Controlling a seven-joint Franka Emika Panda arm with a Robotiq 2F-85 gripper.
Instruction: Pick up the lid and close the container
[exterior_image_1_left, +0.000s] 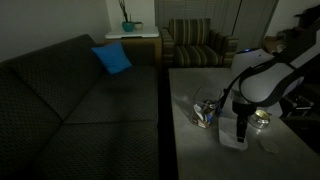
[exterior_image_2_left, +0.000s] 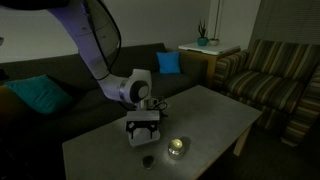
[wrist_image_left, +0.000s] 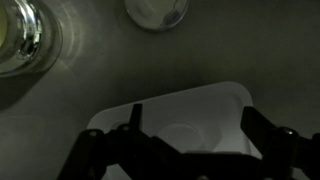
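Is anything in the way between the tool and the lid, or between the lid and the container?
Nothing visible. The open tool hangs directly over the flat whitish translucent plastic lid. Only bare grey table lies between lid and the small clear plastic tub; the small round shiny tin sits off that line.

The lid (wrist_image_left: 180, 128) lies flat on the counter (wrist_image_left: 90, 80), directly under the claw (wrist_image_left: 190, 112). In an exterior view the container (exterior_image_1_left: 207, 110) stands on the counter at ten o'clock of the claw, the tin (exterior_image_1_left: 262, 120) at two o'clock. The sofa (exterior_image_1_left: 70, 100) runs along the counter's nine o'clock side, an armchair (exterior_image_1_left: 195, 45) at twelve.
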